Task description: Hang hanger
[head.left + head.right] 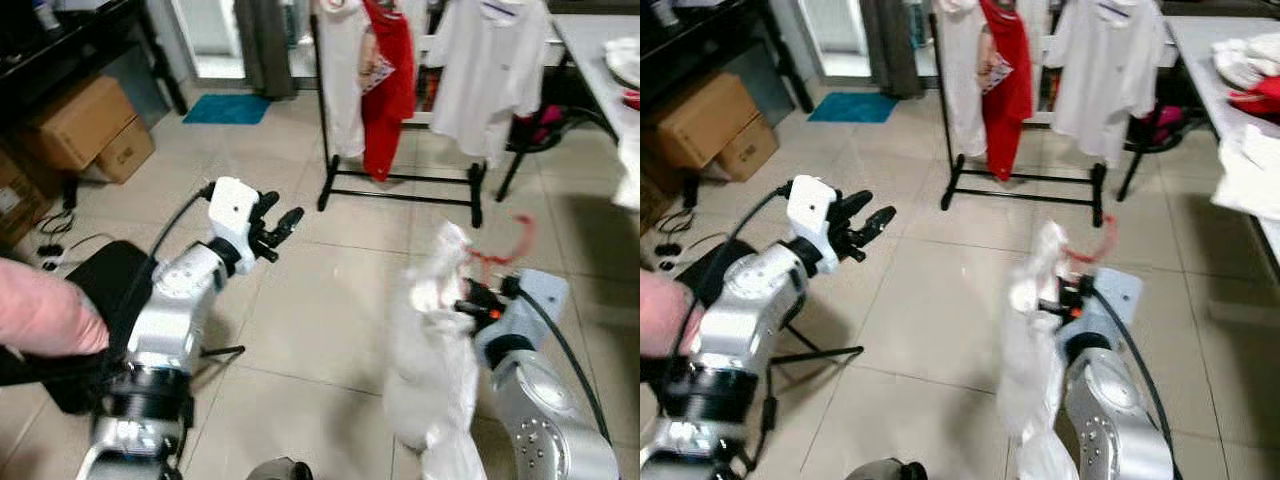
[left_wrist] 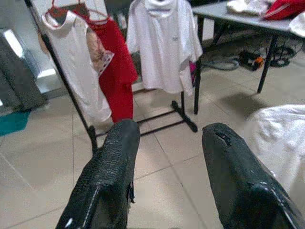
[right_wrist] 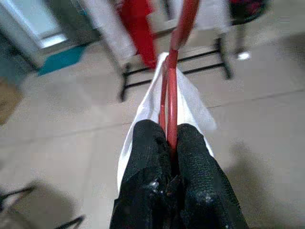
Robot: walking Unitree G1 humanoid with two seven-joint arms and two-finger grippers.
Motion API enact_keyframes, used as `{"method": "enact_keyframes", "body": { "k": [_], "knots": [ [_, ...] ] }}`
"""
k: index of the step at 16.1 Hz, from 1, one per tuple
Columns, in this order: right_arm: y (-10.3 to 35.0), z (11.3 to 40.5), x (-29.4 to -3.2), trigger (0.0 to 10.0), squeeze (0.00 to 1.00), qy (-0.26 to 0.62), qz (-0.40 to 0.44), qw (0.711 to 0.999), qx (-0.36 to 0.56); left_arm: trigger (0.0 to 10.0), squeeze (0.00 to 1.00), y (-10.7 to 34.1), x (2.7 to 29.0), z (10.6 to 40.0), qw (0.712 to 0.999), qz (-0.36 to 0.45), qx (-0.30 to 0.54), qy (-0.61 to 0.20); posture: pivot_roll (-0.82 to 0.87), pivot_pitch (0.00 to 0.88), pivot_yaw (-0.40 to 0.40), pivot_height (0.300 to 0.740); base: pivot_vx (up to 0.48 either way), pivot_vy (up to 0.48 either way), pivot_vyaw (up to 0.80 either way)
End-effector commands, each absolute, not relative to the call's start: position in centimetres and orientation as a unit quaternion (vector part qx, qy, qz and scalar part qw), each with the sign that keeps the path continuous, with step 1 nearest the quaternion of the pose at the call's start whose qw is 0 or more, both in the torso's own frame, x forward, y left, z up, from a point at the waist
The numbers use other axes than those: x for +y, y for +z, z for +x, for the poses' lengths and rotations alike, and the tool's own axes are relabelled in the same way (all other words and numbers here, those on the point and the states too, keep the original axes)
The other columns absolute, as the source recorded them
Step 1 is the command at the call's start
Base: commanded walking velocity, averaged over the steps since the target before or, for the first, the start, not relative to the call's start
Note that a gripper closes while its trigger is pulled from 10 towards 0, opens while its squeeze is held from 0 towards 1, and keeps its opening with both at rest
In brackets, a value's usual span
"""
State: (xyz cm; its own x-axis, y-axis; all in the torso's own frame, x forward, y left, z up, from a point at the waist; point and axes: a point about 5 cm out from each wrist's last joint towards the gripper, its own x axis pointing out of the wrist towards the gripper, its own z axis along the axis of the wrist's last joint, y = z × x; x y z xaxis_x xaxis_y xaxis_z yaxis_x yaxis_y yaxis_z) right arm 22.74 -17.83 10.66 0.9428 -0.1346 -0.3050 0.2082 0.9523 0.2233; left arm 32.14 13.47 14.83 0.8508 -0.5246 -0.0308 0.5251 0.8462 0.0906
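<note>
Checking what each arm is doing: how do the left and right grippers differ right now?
The left gripper is open and empty; the right gripper is shut on the red hanger carrying a white garment. Left is raised over bare floor; right sits lower. Both point toward the clothes rack.

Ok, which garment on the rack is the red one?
The middle one on the clothes rack, between the white sleeveless top at its left end and the white T-shirt on its right.

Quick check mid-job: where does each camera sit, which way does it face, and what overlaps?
Left eye, head: looks down at floor, rack, both arms.
Right eye: same scene.
Left wrist: along the open left claw toward the rack.
Right wrist: along the right claw, shut on the hanger carrying a white garment.
All share the rack.
</note>
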Motion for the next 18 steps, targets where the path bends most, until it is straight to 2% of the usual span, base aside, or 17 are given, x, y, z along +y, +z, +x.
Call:
{"method": "enact_keyframes", "body": {
  "k": [1,5,11,14,17,18],
  "knots": [
    [11.7,22.7,-17.8,10.0,0.0,-0.088,0.13,0.982,0.104,10.0,0.0,15.0,13.5,31.9,0.964,0.058,0.0,-0.26,-0.1,0.056,0.163,0.74,0.0,0.0,0.0],
    [11.8,22.6,-16.4,10.0,0.0,-0.054,0.144,0.984,0.086,10.0,0.0,14.2,12.5,31.5,0.966,0.069,0.016,-0.25,-0.09,0.061,0.178,0.74,0.226,0.0,0.0],
    [13.4,23.6,-16.0,10.0,0.0,-0.028,0.043,0.998,0.04,10.0,0.0,14.1,12.5,31.0,0.967,0.068,0.024,-0.244,-0.09,0.058,0.171,0.74,0.348,0.0,0.0],
    [13.2,23.9,-15.5,10.0,0.0,-0.017,0.062,0.997,0.044,10.0,0.0,14.3,12.4,30.4,0.966,0.072,0.021,-0.247,-0.07,0.058,0.141,0.74,0.351,0.0,0.0],
    [13.4,24.1,-15.2,10.0,0.0,-0.012,0.086,0.995,0.039,10.0,0.0,14.6,12.5,30.4,0.968,0.074,0.015,-0.24,-0.05,0.066,0.134,0.74,0.346,0.0,-0.8],
    [13.4,24.1,-15.3,10.0,0.0,-0.017,0.077,0.996,0.038,10.0,0.0,14.8,12.3,30.3,0.966,0.077,0.012,-0.247,-0.05,0.069,0.129,0.74,0.349,0.0,0.0]
  ]
}}
